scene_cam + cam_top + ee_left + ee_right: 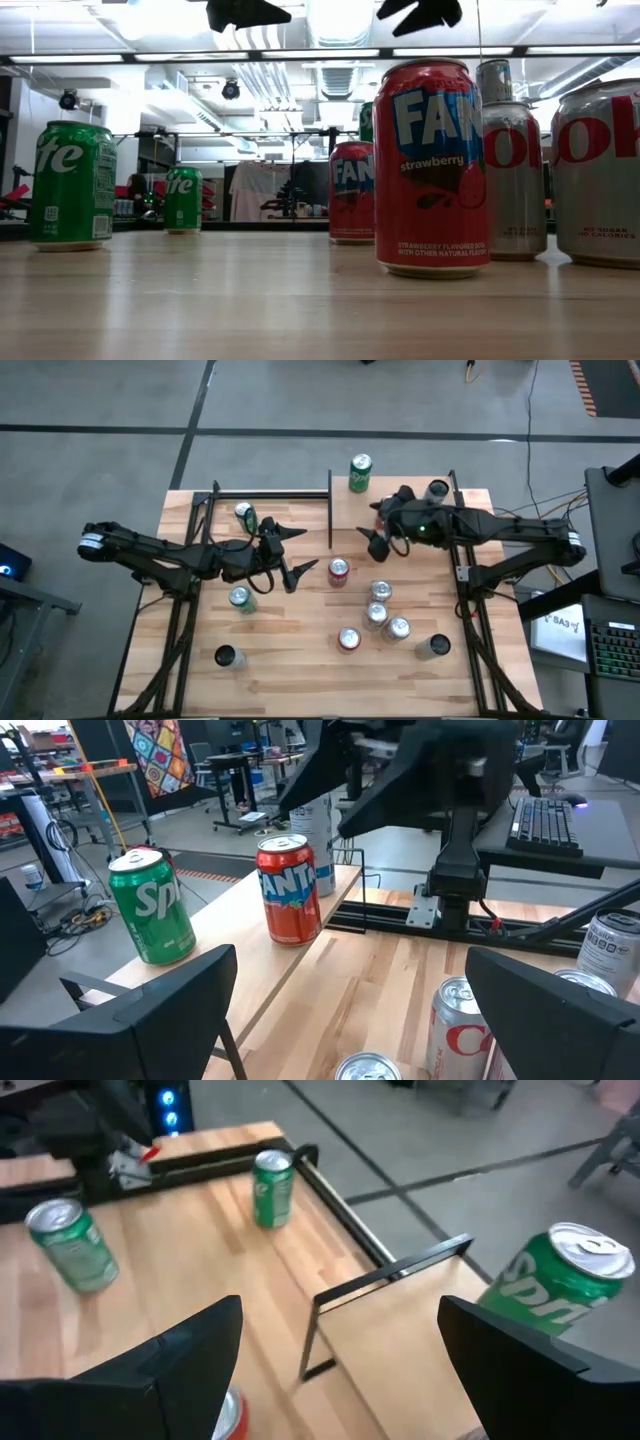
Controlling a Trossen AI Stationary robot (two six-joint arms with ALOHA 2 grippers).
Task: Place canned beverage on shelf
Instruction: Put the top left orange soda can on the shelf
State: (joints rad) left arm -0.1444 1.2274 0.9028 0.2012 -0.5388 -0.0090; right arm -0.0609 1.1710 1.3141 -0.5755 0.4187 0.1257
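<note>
The shelf (345, 510) is a small light wood board with thin black posts at the table's far right; it also shows in the right wrist view (400, 1330). A green Sprite can (360, 473) stands upright on its far edge, close to my right gripper in the right wrist view (560, 1280). A dark-topped can (437, 490) stands at the shelf's far right corner. A red Fanta can (339, 571) stands upright on the tabletop just near of the shelf (290, 890). My left gripper (310, 548) is open and empty, left of the Fanta can. My right gripper (370, 520) is open and empty over the shelf.
Two green cans (245, 513) (241, 598) stand on the table's left half. Several silver and red cans (380, 610) cluster right of centre, with dark cans (228, 656) (433, 647) near the front. A black rail (270, 493) runs along the far edge.
</note>
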